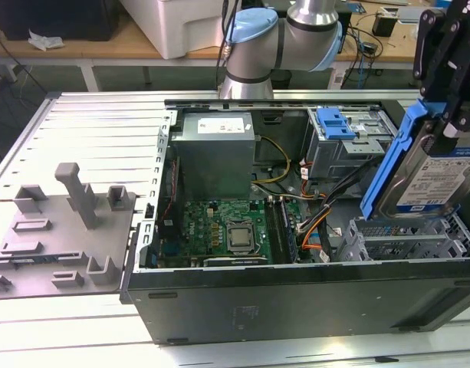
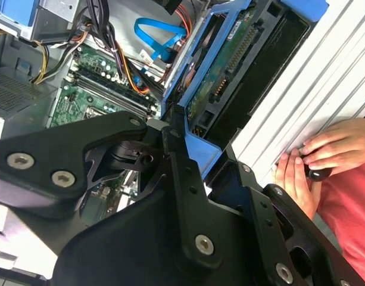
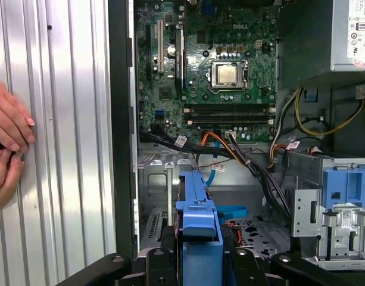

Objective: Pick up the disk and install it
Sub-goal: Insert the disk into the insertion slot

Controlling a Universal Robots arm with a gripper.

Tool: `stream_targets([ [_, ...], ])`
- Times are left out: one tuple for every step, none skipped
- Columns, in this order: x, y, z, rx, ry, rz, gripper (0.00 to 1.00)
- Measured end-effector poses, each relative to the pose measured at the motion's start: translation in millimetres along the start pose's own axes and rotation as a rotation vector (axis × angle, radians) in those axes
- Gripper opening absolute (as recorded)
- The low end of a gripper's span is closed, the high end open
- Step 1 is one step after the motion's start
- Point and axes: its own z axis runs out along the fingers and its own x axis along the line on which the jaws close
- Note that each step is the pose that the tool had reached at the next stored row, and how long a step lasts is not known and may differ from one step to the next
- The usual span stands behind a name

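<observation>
Blue-framed and silver, the disk [image 1: 434, 180] is gripped on edge and tilted, clenched between the black fingers [image 1: 455, 107] of the gripper [image 1: 443, 115]. Directly below the fingertips lies the metal drive cage [image 1: 407, 238] of the open computer case [image 1: 296, 299]; contact with it cannot be told. Beyond the case wall, away from the fingers, a person's hands [image 3: 6, 143] are rested on the ribbed table [image 3: 69, 119].
</observation>
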Motion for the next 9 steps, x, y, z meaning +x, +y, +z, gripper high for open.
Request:
stream_targets([
  [0.4,0.0,0.1,0.0000,0.0000,0.000,0.37],
  [0.8,0.0,0.3,0.0000,-0.0001,0.000,0.37],
  [1.3,0.0,0.5,0.0001,-0.0001,0.000,0.37],
  [1.8,0.0,0.8,0.0000,-0.0001,0.000,0.37],
  [2.3,0.0,1.2,0.0000,-0.0002,0.000,0.37],
  [2.6,0.0,1.7,0.0000,0.0001,0.000,0.37],
  [3.0,0.1,2.5,0.0000,0.0000,0.000,0.37],
  [3.2,0.1,3.3,0.0000,-0.0001,0.000,0.37],
  [3.2,0.2,3.8,0.0000,0.0001,0.000,0.37],
])
